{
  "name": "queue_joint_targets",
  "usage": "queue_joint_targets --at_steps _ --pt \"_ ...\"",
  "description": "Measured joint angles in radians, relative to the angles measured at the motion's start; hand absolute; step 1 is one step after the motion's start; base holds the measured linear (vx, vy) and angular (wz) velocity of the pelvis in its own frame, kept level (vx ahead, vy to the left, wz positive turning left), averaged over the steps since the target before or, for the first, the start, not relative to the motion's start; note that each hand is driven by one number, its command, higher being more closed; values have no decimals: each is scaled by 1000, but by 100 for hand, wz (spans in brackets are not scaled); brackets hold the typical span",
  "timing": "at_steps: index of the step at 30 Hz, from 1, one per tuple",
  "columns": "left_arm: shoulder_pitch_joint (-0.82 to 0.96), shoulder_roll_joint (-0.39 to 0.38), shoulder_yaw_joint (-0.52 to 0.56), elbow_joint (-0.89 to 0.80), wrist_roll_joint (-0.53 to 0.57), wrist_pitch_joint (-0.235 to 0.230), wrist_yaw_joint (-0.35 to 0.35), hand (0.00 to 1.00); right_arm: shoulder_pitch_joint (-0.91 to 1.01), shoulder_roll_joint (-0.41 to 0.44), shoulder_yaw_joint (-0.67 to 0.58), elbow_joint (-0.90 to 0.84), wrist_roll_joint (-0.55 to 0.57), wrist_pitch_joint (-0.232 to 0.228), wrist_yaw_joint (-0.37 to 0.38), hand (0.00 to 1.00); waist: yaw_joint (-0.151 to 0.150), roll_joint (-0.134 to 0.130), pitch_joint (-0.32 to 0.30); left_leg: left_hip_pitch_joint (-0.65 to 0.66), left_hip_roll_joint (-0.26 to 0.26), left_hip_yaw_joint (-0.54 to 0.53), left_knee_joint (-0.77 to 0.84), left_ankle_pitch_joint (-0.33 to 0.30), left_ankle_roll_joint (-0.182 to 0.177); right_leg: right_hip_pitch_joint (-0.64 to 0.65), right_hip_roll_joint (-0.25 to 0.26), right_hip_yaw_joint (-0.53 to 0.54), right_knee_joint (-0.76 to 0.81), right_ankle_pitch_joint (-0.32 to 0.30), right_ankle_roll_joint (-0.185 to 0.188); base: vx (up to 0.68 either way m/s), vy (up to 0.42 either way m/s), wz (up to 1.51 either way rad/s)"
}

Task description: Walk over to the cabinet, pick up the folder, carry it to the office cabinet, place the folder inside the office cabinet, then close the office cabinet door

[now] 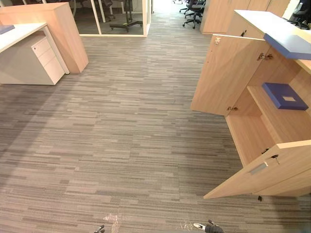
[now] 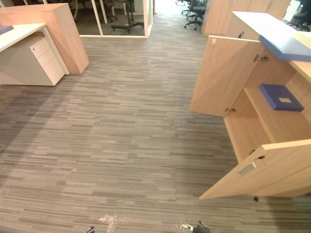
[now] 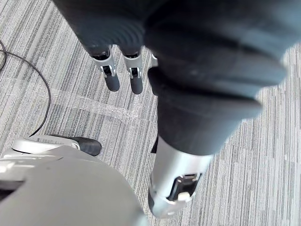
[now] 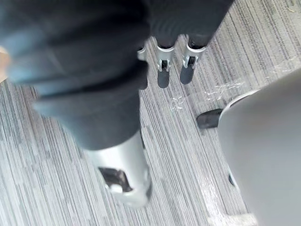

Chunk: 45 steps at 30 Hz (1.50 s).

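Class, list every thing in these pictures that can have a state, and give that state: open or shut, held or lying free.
Far cabinet door: swung wide open.
Near cabinet door: open.
Blue folder: lying flat on the cabinet shelf, unheld.
Drawer unit: all drawers shut.
Left hand: open, holding nothing.
Right hand: open, holding nothing.

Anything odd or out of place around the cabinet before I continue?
Nothing looks spilled or damaged. The blue folder lies flat on the shelf inside the office cabinet, whose far door and near door both stand wide open over the carpet. Crinkled clear tape sits on the carpet.
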Motion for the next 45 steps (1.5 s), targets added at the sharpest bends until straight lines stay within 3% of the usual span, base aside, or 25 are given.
queue_joint_targets --at_steps 17,25,28,30,31,33,35,36,39,42,43,45 --pt "-13 25 -30 18 -56 -11 -50 0 -9 5 17 2 2 0 19 0 0 -31 29 6 -8 -23 -33 28 8 -1 -8 -33 -6 9 -6 -11 13 3" --pt "-57 69 -108 36 -105 -7 -94 0 -24 13 54 1 1 1 40 0 -4 -51 62 16 -12 -25 -17 23 9 19 -11 -35 -6 9 -6 1 7 1" --pt "-91 75 -124 33 -131 -7 -96 0 -41 9 57 0 1 3 47 0 -3 -48 103 -66 -14 -28 153 -59 5 18 -10 -39 -6 -8 -19 -50 41 0" --pt "-86 71 -112 4 -149 -7 -86 0 -50 4 56 1 1 4 48 0 1 -40 126 -138 -2 -23 338 -120 -53 30 -5 -59 -6 -21 -37 -36 57 -13" --pt "-86 67 -100 -10 -151 -8 -80 0 -54 3 56 2 1 5 48 0 2 -37 137 -167 -4 -20 413 -121 -57 39 -5 -55 -6 -21 -37 12 81 -23" --pt "-77 34 -45 -46 -151 -17 -39 0 -64 -4 56 3 1 13 43 0 18 -29 161 -283 -6 -4 697 -107 -112 72 -17 -20 23 -38 -59 40 82 -29" --pt "-79 13 -6 -47 -151 -19 -13 0 -71 -9 55 4 1 14 34 0 28 -22 164 -343 -5 1 717 -168 -76 69 -41 10 49 -55 -56 94 123 -42" --pt "-78 8 8 -46 -150 -18 4 0 -77 -8 54 3 2 14 31 0 29 -24 164 -366 -3 -2 639 -176 -69 62 -62 24 50 -62 -46 81 156 -45" --pt "-77 -2 52 -43 -148 -14 33 0 -81 -6 55 3 1 14 25 0 30 -26 168 -390 18 -31 413 -147 -58 67 -109 46 53 -82 -17 192 282 -33" --pt "-62 -35 140 -45 -147 -14 80 0 -85 -6 54 3 1 14 5 0 32 -17 170 -393 82 -61 172 -65 -76 80 -162 70 68 -129 54 271 354 -22" --pt "-53 -36 151 -44 -147 -13 99 0 -91 5 45 4 1 14 -6 0 34 -22 180 -382 80 -13 183 37 -99 112 -200 76 71 -156 82 386 506 -25" --pt "-48 -31 167 -49 -143 -14 113 0 -119 39 25 42 -10 19 -6 0 46 -60 166 -412 26 32 261 57 -86 104 -259 72 134 -172 83 421 384 -24"
